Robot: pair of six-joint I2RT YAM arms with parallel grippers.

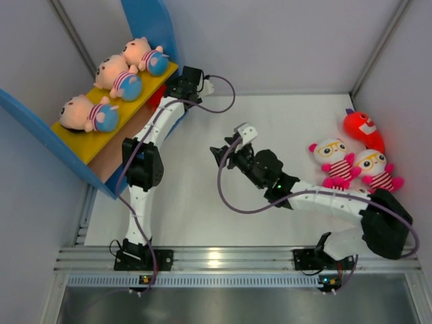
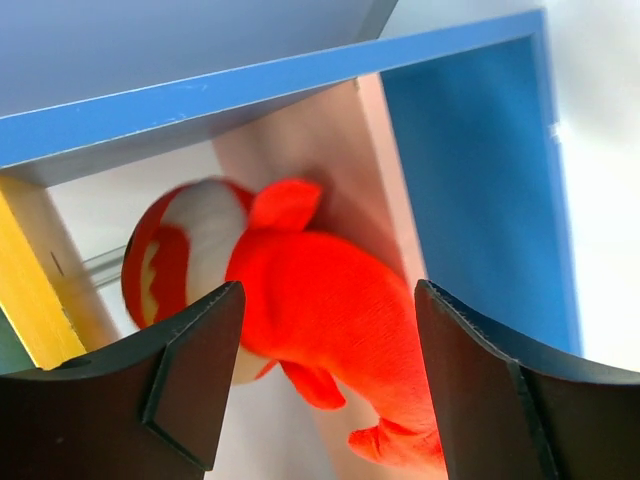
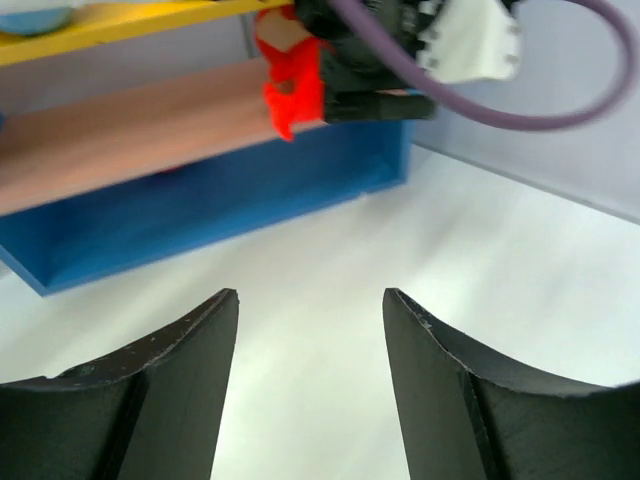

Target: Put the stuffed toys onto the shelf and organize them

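Note:
The shelf [image 1: 145, 20] stands at the far left. Three peach dolls [image 1: 115, 74] lie on its yellow upper board [image 1: 152, 88]. My left gripper [image 1: 172, 91] reaches into the lower tier. In the left wrist view it [image 2: 329, 290] is open, and a red creature [image 2: 320, 300] lies on the tan lower board [image 2: 300, 140] between its fingers. That creature also shows in the right wrist view [image 3: 290, 85]. My right gripper [image 1: 219, 156] is open and empty over the white table's middle [image 3: 310, 295]. Another red creature [image 1: 361, 128] and two white-faced bears [image 1: 334, 162] [image 1: 374, 169] lie at the right.
Grey walls enclose the white table [image 1: 270, 121] at the back and on both sides. The open front of the shelf faces my right gripper. Purple cables [image 1: 229, 196] loop from both arms.

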